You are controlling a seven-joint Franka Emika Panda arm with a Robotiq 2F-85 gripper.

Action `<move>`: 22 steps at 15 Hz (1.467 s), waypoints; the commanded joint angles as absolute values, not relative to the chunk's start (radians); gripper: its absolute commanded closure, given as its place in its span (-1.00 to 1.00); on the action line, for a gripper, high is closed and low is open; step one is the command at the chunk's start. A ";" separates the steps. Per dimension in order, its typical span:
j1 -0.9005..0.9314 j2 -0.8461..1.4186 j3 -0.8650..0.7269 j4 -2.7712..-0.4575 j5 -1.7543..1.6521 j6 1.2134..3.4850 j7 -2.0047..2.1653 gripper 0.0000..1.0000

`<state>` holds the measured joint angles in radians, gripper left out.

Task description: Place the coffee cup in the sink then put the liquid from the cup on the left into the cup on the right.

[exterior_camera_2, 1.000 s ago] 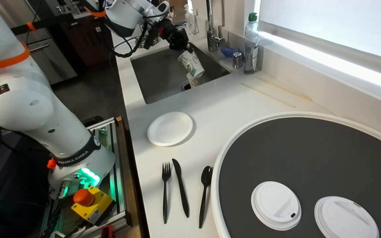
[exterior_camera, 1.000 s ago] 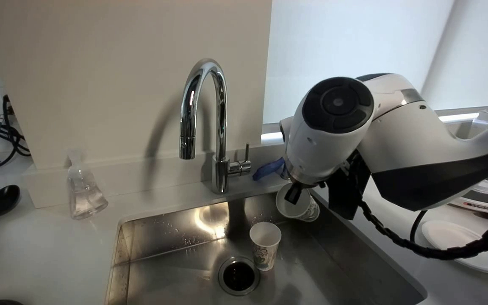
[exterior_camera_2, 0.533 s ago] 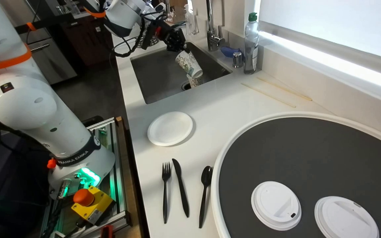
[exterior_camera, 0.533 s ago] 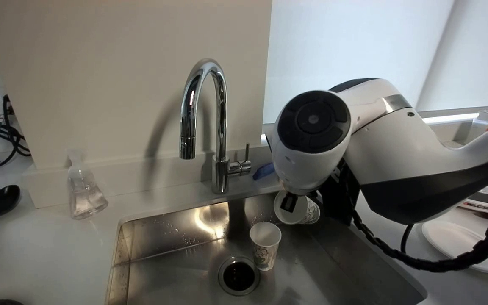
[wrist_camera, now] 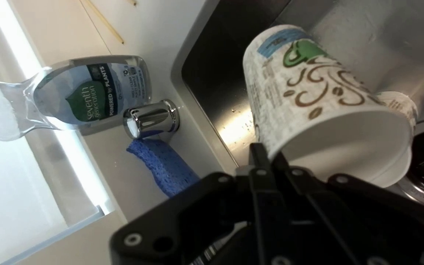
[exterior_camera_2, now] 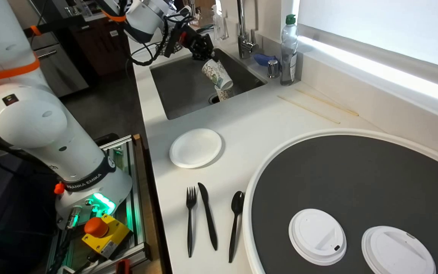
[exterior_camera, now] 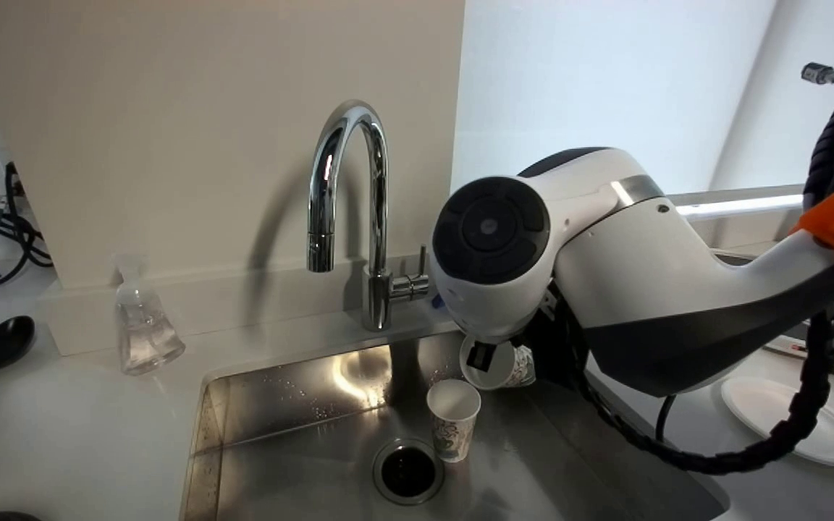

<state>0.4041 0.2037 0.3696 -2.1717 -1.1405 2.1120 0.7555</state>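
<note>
Wrist view: the fingers pinch a cup at its rim, one inside, one outside. It is tipped over, base toward eleven o'clock, mouth toward five. In an exterior view it hangs over the sink, at one o'clock from a second cup that stands upright on the sink's floor; whether the two touch I cannot tell. The drain is just beside the second cup, at seven o'clock; the tap rises at eleven. Past the sink's edge, on the desk, the wrist view has a sponge at nine o'clock from the fingers and a bottle at ten. Farther off, in an exterior view, a plate lies at six o'clock from the sink, then a fork, knife and spoon, and a tray with two lids at four o'clock from the plate.
</note>
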 commanded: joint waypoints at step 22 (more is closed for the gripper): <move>0.469 0.379 0.349 -2.007 -1.295 1.898 0.719 0.98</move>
<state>0.4424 0.3506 0.3592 -2.0357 -1.2657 1.9491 0.7234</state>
